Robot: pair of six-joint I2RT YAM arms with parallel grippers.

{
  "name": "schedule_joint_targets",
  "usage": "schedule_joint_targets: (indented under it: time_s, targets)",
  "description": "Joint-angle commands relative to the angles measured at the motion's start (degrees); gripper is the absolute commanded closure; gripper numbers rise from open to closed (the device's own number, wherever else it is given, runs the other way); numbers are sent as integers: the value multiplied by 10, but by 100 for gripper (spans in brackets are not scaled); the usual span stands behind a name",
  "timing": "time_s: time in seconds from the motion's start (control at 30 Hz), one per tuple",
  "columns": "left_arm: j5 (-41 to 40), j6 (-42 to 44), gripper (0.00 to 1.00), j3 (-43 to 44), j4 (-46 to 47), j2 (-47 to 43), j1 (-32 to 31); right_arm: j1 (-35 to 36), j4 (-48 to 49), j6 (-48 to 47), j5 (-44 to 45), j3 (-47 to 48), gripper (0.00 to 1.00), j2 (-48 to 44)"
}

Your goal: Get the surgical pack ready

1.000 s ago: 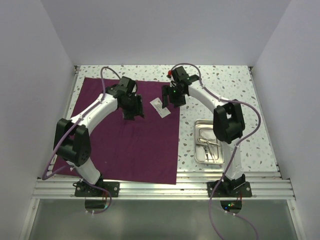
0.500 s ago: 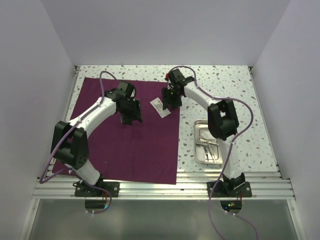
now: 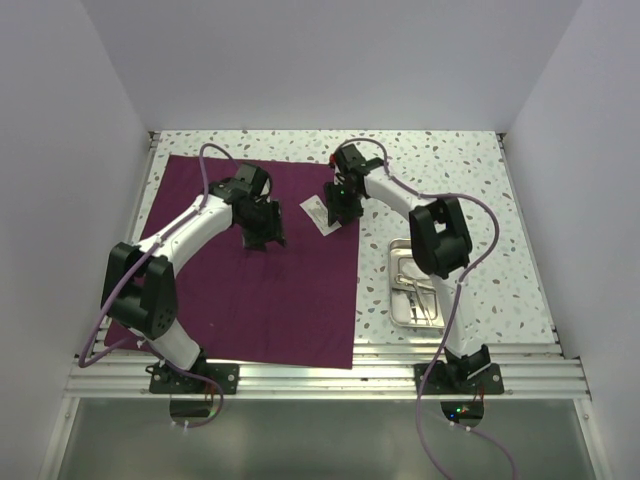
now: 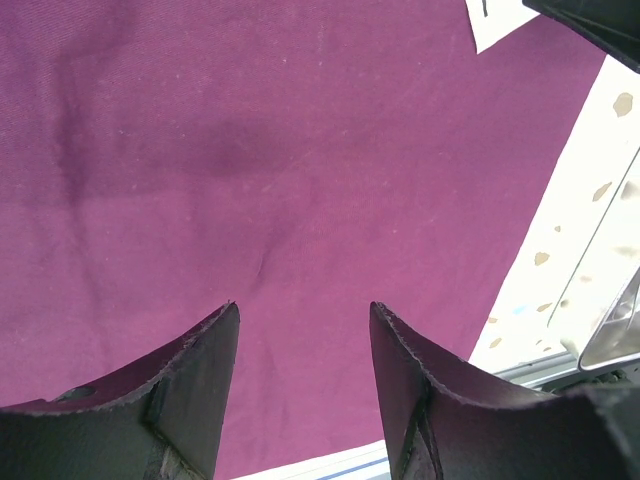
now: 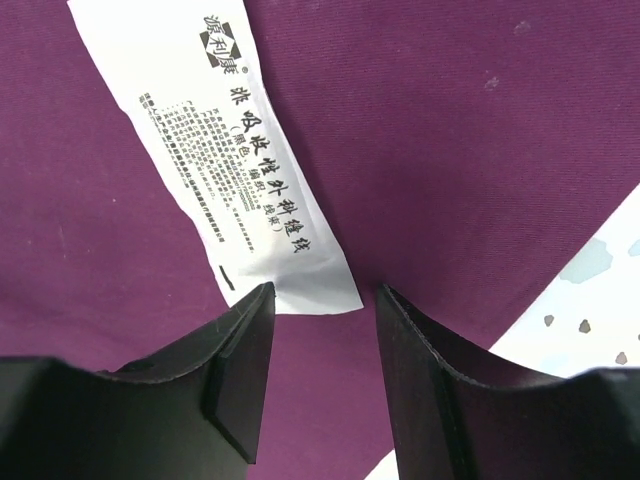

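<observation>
The maroon cloth (image 3: 250,290) of the surgical pack lies flat on the left half of the table. A white printed packet (image 3: 320,213) rests on it near its right edge. My right gripper (image 3: 341,208) hovers low at the packet. In the right wrist view its jaws (image 5: 320,300) stand apart, the packet's (image 5: 230,170) near end between their tips. My left gripper (image 3: 262,236) is open over bare cloth (image 4: 250,150). The steel tray (image 3: 392,285) with thin metal instruments (image 3: 420,297) sits on the speckled tabletop to the right of the cloth.
White walls close in the table on three sides. A metal rail (image 3: 320,375) runs along the near edge by the arm bases. The speckled tabletop (image 3: 450,170) shows beyond and right of the cloth. The tray's corner (image 4: 615,335) shows at the right edge of the left wrist view.
My right arm has moved down toward the packet, and its jaws have narrowed. The left arm shifted slightly back, then held still.
</observation>
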Motion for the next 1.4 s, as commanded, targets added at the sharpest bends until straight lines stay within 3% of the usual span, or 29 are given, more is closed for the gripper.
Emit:
schedule_joint_targets:
  time_s: [0.0,0.33,0.93,1.13,1.37]
  targets:
    - [8,-5,42,-2,20,-14,-2,6,7,-17,21,0,51,8]
    - [11,-3,42,-3,20,-14,-2,20,-14,-28,80,7,60,24]
    - [17,-6,42,-18,30,-23,-2,33,-15,-27,124,16,100,21]
    - [20,-7,42,-19,32,-22,-2,33,-27,-28,153,34,100,-7]
    - [27,-5,42,-14,38,-13,-2,33,-31,-16,103,27,100,-52]
